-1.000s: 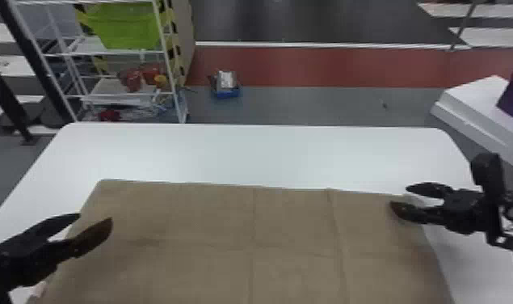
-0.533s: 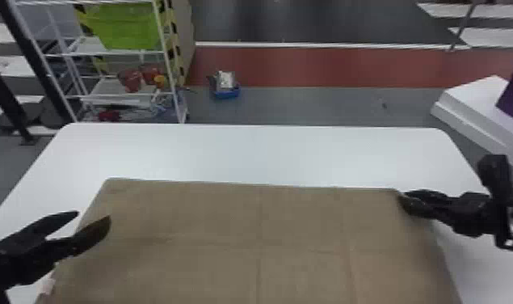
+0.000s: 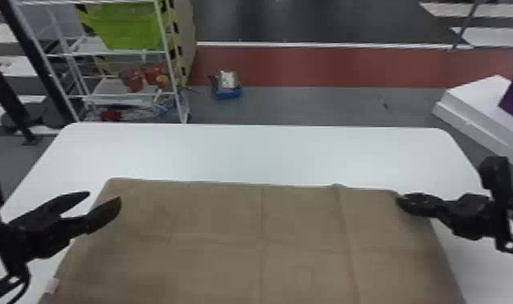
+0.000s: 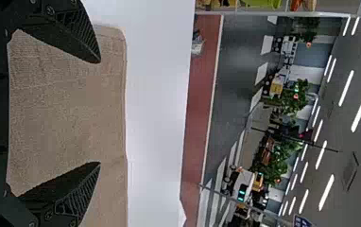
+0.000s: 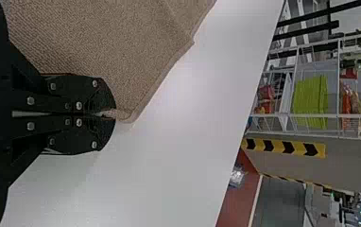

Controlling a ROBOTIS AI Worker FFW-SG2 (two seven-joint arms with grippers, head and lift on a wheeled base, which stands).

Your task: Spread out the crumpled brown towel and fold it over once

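While the white table [image 3: 247, 151] runs on past its far edge and both sides, the brown towel [image 3: 211, 226] lies spread flat, its visible stretch longest left to right. Near its far right corner, the right gripper [image 3: 400, 203] has its fingers closed on the cloth; the left gripper's [image 3: 104, 197] fingers stand apart by the left edge.

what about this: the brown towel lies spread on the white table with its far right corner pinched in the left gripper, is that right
Wrong side: the right wrist view shows the right gripper pinching that corner. The brown towel does lie spread on the white table.
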